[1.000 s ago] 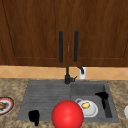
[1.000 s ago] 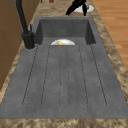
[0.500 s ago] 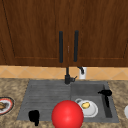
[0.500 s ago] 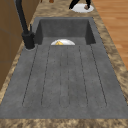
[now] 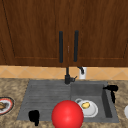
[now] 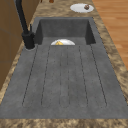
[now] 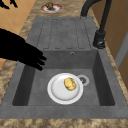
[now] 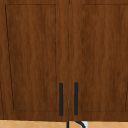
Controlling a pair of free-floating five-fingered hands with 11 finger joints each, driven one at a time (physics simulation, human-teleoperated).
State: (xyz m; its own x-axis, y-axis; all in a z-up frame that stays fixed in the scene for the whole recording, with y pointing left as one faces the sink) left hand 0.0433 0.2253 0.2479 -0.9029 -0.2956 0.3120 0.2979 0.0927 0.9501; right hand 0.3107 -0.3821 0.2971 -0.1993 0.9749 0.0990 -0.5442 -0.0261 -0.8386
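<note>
Right now your right hand (image 5: 111, 90) hangs over the right rim of the sink basin (image 5: 106, 105); the right side view shows that hand (image 7: 22, 52) with fingers stretched out loosely toward the basin, holding nothing and touching nothing. Below it, on the basin floor, sits the white plate (image 7: 64, 88) with a yellow piece of food (image 7: 70, 84) on it, just beside the drain (image 7: 82, 80). Your left hand (image 5: 34, 116) floats at the front left corner of the sink, in front of the counter; you cannot tell how its fingers stand. A red ball (image 5: 67, 115) shows in front of the sink, between the hands. Behind the sink rises the black faucet (image 7: 100, 37). Left of the sink, a red-rimmed plate (image 5: 5, 105) rests on the worktop (image 5: 12, 86).
</note>
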